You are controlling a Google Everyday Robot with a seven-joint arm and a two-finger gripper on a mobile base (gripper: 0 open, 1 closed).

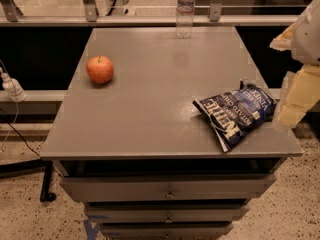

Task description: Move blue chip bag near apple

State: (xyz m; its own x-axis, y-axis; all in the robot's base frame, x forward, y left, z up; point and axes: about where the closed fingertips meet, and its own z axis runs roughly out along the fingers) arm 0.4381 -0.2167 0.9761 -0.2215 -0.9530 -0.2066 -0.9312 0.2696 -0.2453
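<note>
Camera view: bag (235,112) lies at counter's (160,89) front right corner, just left of gripper (290,109) at right edge; gripper's state unreadable. Far-left apple (100,69) well apart from bag.

1. I am seeing my arm (307,31) showing at the upper right corner of the camera view, its pale bulk partly cut off by the frame edge.
2. The arm is slanting downward and a little to the left from there.
3. My gripper (292,104) is hanging at the arm's lower end, sitting against the right edge of the view about halfway down.
4. The gripper is pointing down and slightly leftward.
</note>
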